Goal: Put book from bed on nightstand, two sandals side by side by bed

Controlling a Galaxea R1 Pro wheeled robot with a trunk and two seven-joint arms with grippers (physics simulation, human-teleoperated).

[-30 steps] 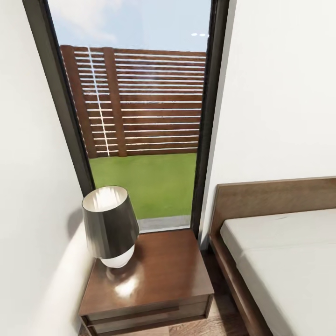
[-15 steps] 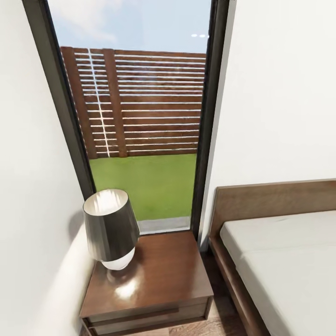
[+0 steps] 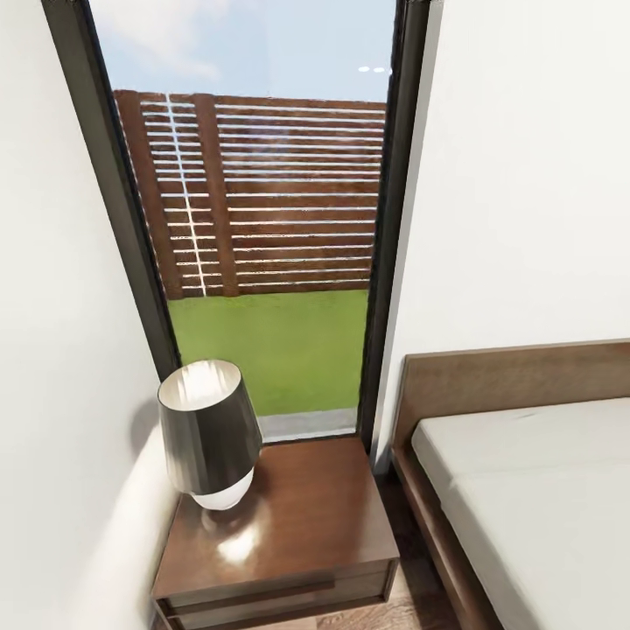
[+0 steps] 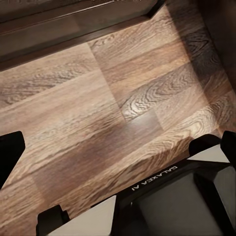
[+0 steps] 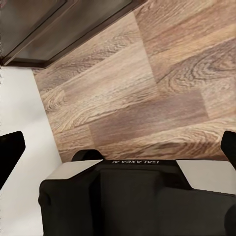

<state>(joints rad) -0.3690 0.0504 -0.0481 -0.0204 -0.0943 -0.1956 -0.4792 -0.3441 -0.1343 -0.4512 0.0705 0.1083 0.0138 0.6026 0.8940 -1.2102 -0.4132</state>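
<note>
Glossy reddish-brown wood up close: the nightstand (image 3: 280, 534) sits right below my head camera, flat-topped with a drawer front, and a lamp (image 3: 210, 433) with a dark tapered shade on a rounded white base stands on its left part. To the right, apart from it, is the bed (image 3: 534, 490), with a smooth white mattress, brown frame and headboard. Behind is a tall dark-framed window (image 3: 262, 219) with grass and a slatted fence. Both my grippers (image 4: 118, 142) (image 5: 118, 147) hang over grainy wood-plank floor (image 4: 98, 98), fingertips spread wide, holding nothing.
</note>
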